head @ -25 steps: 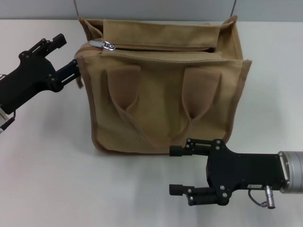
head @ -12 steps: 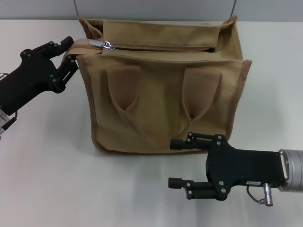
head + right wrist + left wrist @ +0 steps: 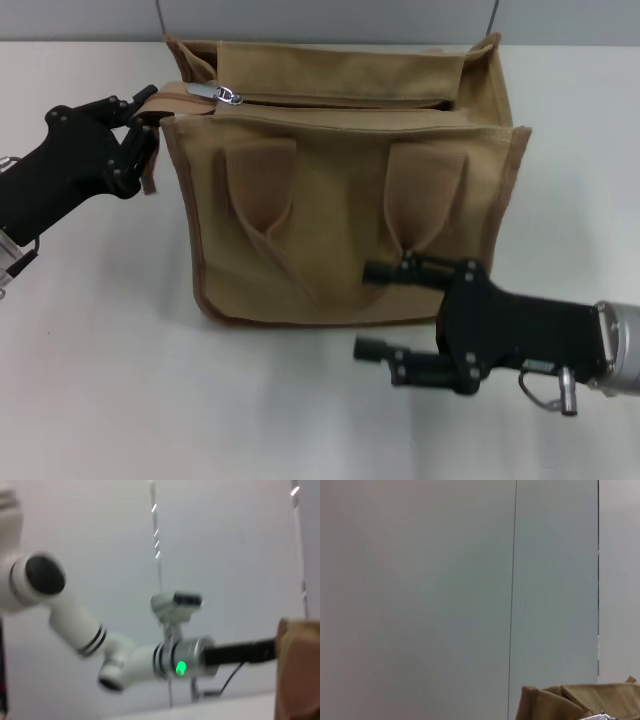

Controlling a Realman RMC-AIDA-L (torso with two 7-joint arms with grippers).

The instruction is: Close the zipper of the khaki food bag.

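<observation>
The khaki food bag (image 3: 340, 200) stands upright on the white table, one looped handle facing me. The zipper (image 3: 340, 102) runs along its top, with the silver pull tab (image 3: 220, 94) at the bag's left end. My left gripper (image 3: 147, 114) is shut on the fabric at the bag's top left corner, just left of the pull tab. My right gripper (image 3: 366, 310) is open and empty, low in front of the bag's front right bottom edge. The left wrist view shows the bag's corner (image 3: 565, 705). The right wrist view shows the bag's edge (image 3: 300, 670).
The white table (image 3: 100, 380) reaches around the bag on all sides. A grey wall (image 3: 330, 18) runs behind it. The right wrist view shows my left arm's white links (image 3: 125, 655) beside the bag.
My left gripper moved right onto the bag's top left corner and closed on the fabric. My right gripper rose and tilted a little closer to the bag's lower front, still open.
</observation>
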